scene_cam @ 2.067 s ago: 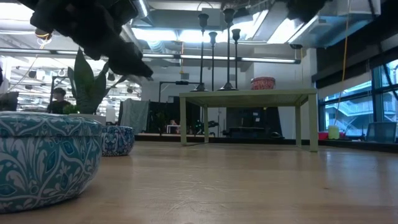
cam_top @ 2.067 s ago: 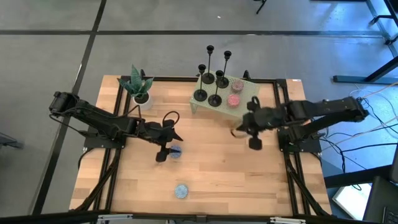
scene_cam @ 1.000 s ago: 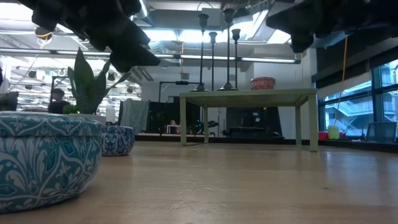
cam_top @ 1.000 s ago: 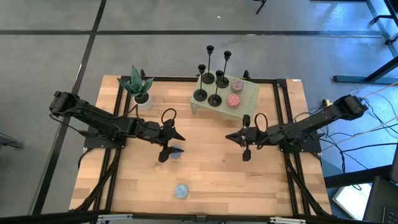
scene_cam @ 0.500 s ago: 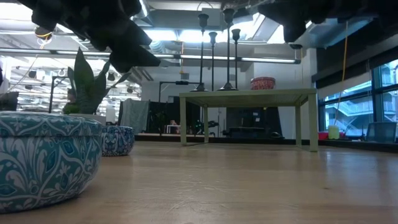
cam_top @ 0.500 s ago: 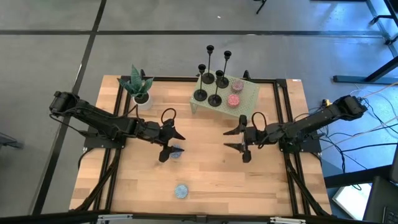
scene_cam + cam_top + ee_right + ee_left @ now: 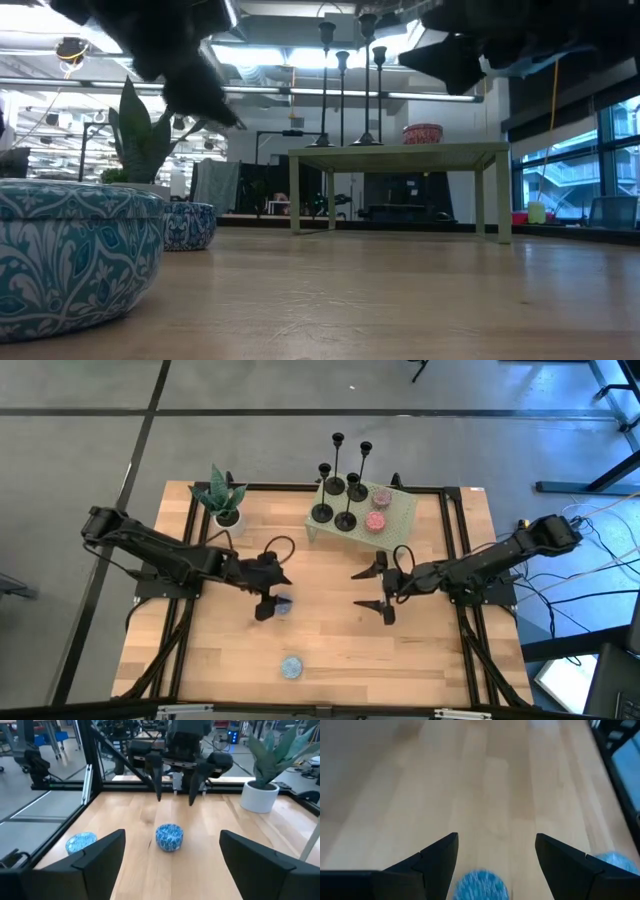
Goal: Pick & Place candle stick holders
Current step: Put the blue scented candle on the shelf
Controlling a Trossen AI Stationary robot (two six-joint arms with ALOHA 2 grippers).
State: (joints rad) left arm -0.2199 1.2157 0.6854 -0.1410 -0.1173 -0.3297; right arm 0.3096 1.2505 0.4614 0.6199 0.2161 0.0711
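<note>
Several black candle stick holders (image 7: 340, 495) stand by their round bases on a small green stand (image 7: 395, 512) at the table's far side. In the low view their stems (image 7: 343, 95) rise above the stand's top (image 7: 400, 151). My left gripper (image 7: 272, 592) hovers open at the table's middle left, above a blue patterned tin (image 7: 480, 885) that shows between its fingers. My right gripper (image 7: 362, 589) hangs open at the middle, its fingers pointing toward the table's left, with nothing between them (image 7: 172, 855).
A blue tin (image 7: 284, 603) lies under my left gripper and another (image 7: 291, 666) lies nearer the front edge. A potted plant (image 7: 225, 500) stands at the far left. Two pink things (image 7: 377, 508) share the stand. Bare wood lies between the two grippers.
My right gripper has opened wide from shut and has shifted a little toward the table's left. The candle stick holders have stayed in place on the stand.
</note>
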